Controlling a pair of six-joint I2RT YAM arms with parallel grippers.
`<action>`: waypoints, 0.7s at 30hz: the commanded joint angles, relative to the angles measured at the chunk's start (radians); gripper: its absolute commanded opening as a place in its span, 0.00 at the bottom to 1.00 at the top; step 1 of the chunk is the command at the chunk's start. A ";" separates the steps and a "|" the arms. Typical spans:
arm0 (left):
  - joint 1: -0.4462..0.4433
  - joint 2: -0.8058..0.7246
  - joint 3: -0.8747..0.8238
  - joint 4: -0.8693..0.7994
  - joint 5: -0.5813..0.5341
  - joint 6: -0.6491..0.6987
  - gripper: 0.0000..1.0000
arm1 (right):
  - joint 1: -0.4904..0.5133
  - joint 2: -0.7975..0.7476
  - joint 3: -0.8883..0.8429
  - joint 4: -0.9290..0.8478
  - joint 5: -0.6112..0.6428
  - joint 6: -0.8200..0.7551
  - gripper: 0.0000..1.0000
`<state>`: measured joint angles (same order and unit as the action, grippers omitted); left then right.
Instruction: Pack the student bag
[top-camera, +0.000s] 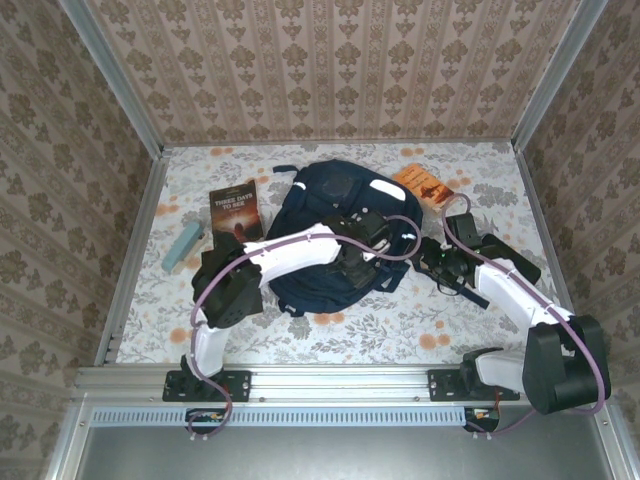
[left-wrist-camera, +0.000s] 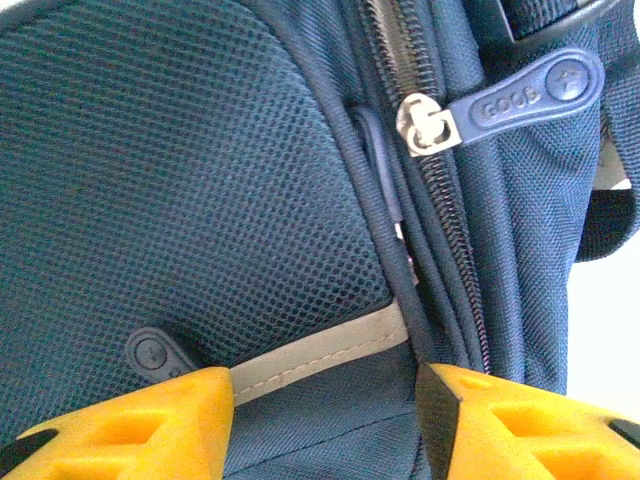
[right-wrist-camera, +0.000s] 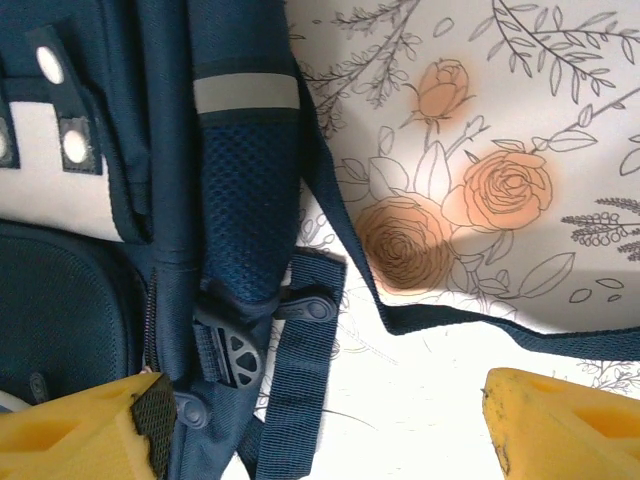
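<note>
The student bag (top-camera: 325, 200), a navy backpack with a grey-white patch and thin reflective stripes, lies flat in the middle of the table. My left gripper (top-camera: 368, 258) hangs over its right lower part. In the left wrist view my left gripper (left-wrist-camera: 325, 415) is open, its yellow fingertips (left-wrist-camera: 180, 420) straddling bag fabric and a reflective stripe (left-wrist-camera: 320, 355), below the closed zipper's pull tab (left-wrist-camera: 535, 92). My right gripper (top-camera: 428, 262) sits just right of the bag. My right gripper (right-wrist-camera: 325, 430) stands wide open over a webbing strap (right-wrist-camera: 300, 370) and bare tablecloth, holding nothing.
A dark book (top-camera: 233, 210) lies left of the bag, with a teal block (top-camera: 183, 246) further left. An orange book (top-camera: 425, 183) lies at the bag's upper right. A loose strap (right-wrist-camera: 470, 322) trails across the floral cloth. Patterned walls close in three sides.
</note>
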<state>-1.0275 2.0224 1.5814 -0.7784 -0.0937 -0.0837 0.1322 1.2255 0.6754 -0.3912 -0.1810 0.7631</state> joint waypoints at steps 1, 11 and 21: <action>-0.012 0.016 0.043 -0.058 -0.010 0.050 0.57 | -0.011 -0.009 -0.016 0.018 -0.032 0.014 0.82; -0.023 0.009 0.060 -0.064 0.071 0.068 0.70 | -0.020 0.015 -0.019 0.027 -0.043 0.012 0.82; -0.026 0.066 0.057 -0.058 -0.079 0.072 0.63 | -0.022 0.029 -0.017 0.031 -0.047 0.015 0.82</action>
<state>-1.0424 2.0438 1.6154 -0.8085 -0.1047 -0.0296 0.1154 1.2449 0.6697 -0.3645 -0.2150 0.7635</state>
